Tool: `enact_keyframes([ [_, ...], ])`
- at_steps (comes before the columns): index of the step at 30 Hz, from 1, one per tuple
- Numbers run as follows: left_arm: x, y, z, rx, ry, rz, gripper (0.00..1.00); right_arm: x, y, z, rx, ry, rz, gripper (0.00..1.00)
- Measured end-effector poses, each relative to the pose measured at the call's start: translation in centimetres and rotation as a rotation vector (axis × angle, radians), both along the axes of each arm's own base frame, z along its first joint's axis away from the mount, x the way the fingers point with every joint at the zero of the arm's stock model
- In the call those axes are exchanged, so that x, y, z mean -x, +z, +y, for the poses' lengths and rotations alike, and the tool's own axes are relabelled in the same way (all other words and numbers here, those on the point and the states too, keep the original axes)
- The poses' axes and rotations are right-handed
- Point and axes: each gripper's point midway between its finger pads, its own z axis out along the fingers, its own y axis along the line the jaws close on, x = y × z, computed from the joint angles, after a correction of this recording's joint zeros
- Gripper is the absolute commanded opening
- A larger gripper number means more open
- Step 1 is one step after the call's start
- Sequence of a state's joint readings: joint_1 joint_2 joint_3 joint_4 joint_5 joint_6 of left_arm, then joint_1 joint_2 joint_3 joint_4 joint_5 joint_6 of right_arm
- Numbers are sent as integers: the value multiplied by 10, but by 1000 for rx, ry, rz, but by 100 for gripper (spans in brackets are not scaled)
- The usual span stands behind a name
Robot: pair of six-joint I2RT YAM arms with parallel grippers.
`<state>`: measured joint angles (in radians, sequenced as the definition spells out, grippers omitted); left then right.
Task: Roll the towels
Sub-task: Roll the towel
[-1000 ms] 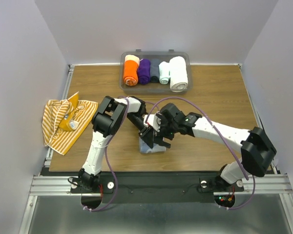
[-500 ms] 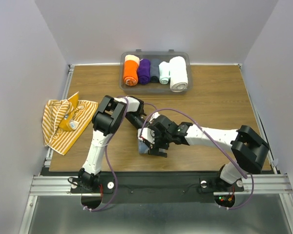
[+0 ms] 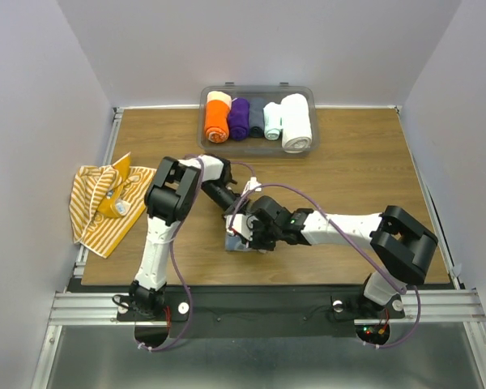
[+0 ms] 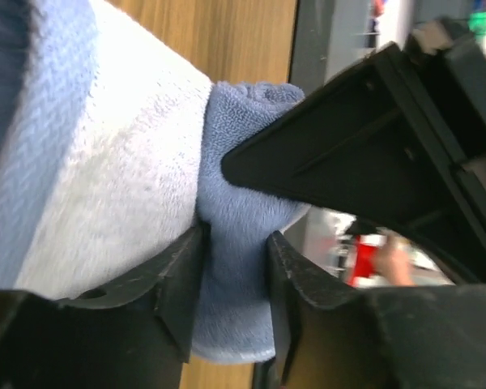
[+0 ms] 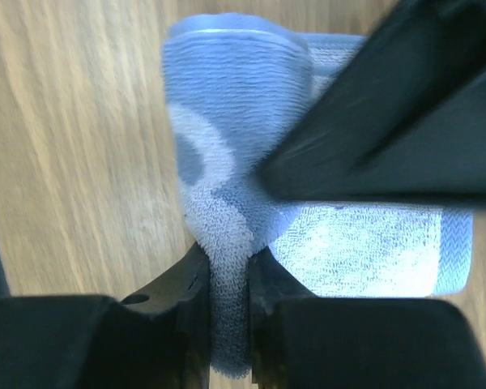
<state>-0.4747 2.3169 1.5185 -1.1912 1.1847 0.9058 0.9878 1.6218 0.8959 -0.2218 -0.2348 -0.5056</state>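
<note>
Pale blue towel: lies partly folded on the bench, toward the near edge and a little left of centre. Both arms converge over it.

Left gripper: reaches the towel from the far-left side. In the left wrist view the left gripper has its two fingers opening around a thick fold of the pale blue towel, and the cloth fills the gap between them. Finding: letting go of the towel.

Right gripper: sits low on the towel's right side, just beside the left one. In the right wrist view the right gripper is nearly closed on a thin raised ridge of the pale blue towel. Finding: pinching the towel. In each wrist view the other gripper's finger crosses as a black wedge, touching or very near the cloth.

Striped towel: lies crumpled at the left edge of the bench, well apart from both grippers, unrolled.

Clear bin: at the far edge, centre. It holds a row of rolls, including an orange roll, a purple roll and a thick white roll.
</note>
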Motion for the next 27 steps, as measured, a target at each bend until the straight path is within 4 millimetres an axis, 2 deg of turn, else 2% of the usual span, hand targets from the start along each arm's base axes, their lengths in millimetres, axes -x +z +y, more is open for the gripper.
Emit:
enact_keyframes([
  [4,-39,14,18,33,37,-190,51,11,1,5,-38,16,64,1],
  [8,-107,57,53,46,151,-486,57,28,2,7,-64,41,170,1],
  [9,-121,68,63,41,180,-551,63,30,2,7,-69,42,195,1],
  [11,-145,95,87,22,252,-693,69,33,2,8,-77,36,253,1],
  [12,-155,107,101,3,293,-764,77,33,2,9,-83,30,292,1],
  [14,-167,128,119,-19,357,-877,85,31,2,12,-93,10,363,1],
  [15,-171,144,137,-45,411,-983,91,30,2,13,-95,2,393,1],
  [17,-169,166,156,-83,472,-1120,98,28,3,15,-103,-20,471,1],
  [19,-159,190,167,-99,503,-1291,99,25,2,18,-106,-41,548,1],
  [21,-132,201,168,-97,509,-1417,99,22,2,20,-109,-63,620,1],
  [24,-95,197,166,-93,460,-1546,99,22,2,22,-122,-82,735,1],
  [27,-72,169,158,-98,366,-1584,99,22,2,24,-130,-94,842,1],
])
